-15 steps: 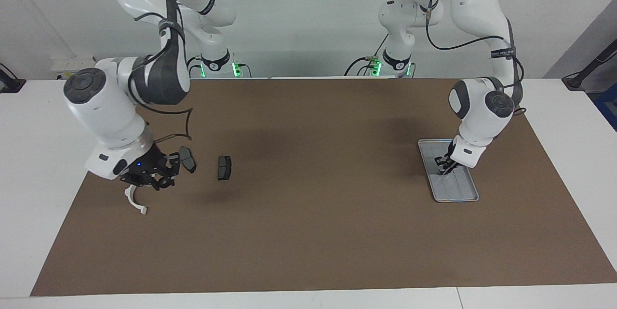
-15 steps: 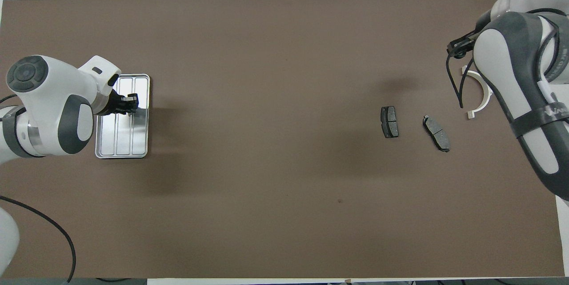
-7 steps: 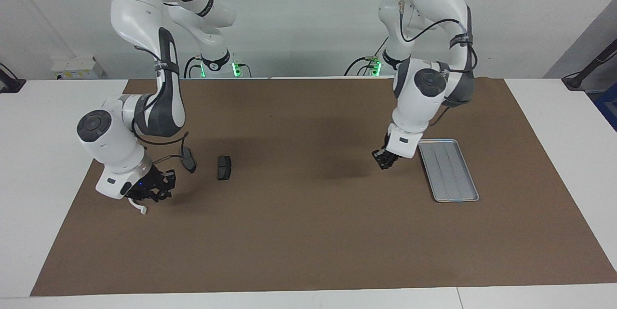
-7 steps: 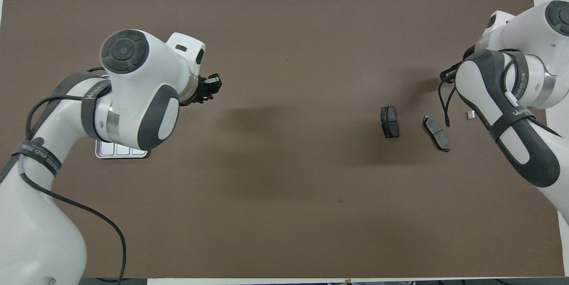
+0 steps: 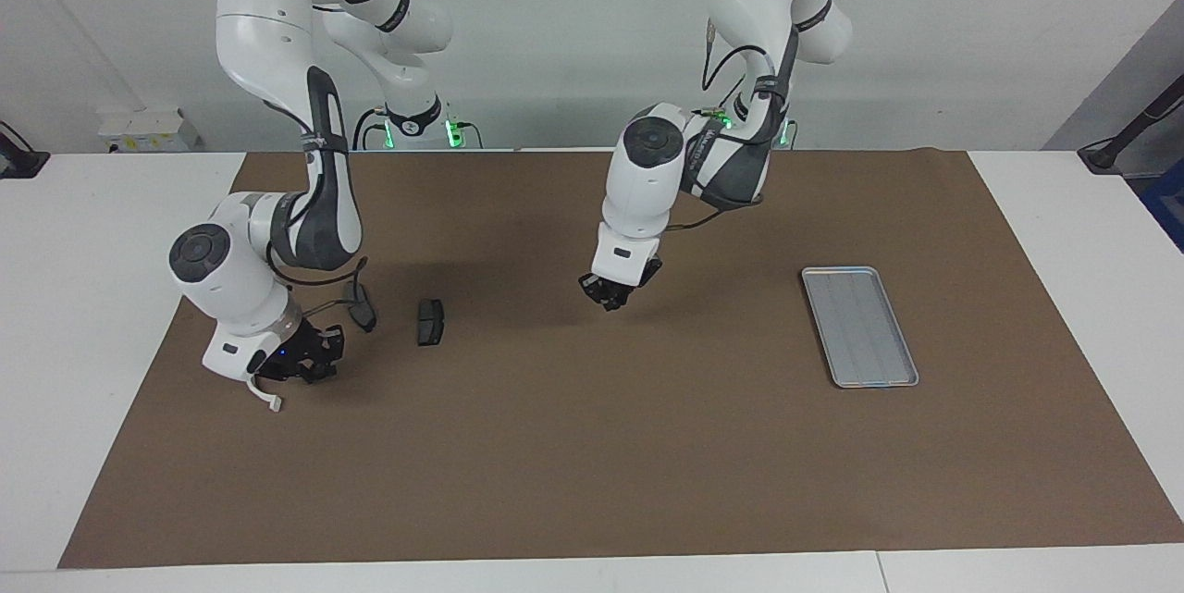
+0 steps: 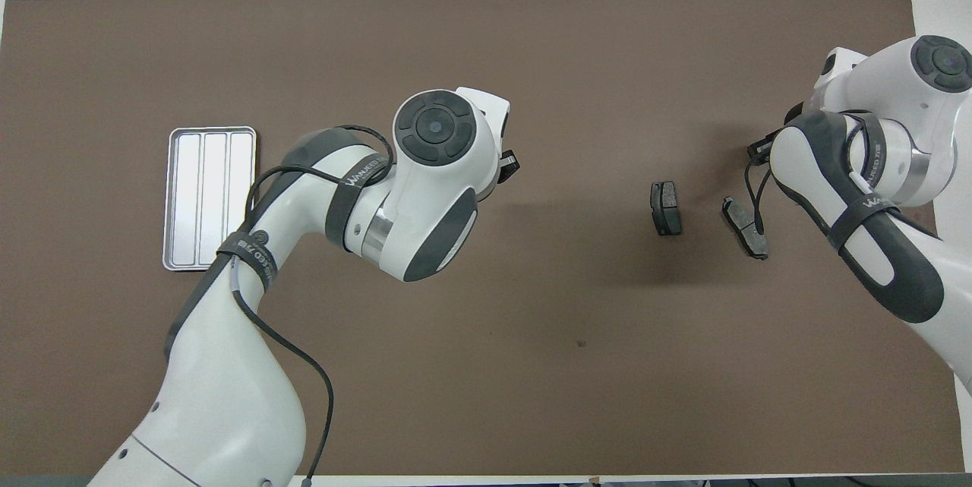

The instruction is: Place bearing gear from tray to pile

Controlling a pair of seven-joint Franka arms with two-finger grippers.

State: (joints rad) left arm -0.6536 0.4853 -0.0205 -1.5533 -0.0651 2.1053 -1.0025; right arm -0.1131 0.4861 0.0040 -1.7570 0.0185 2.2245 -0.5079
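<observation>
Left gripper (image 5: 606, 294): seen in the air over the bare brown mat (image 5: 592, 445), at the centre of the facing view; fingers shut together, with something small and dark between the tips that cannot be identified.
Right gripper (image 5: 301, 364): seen low at the pile, middle left of the facing view, over the white bracket (image 5: 262, 394); whether its fingers are apart or together cannot be told.
Tray (image 5: 859, 326): laid flat on the worktop, middle right of the facing view; no part is seen in it.
Pile: two dark pads (image 5: 430, 321) (image 5: 361, 306) are laid side by side, apart, with the bracket beside them.
</observation>
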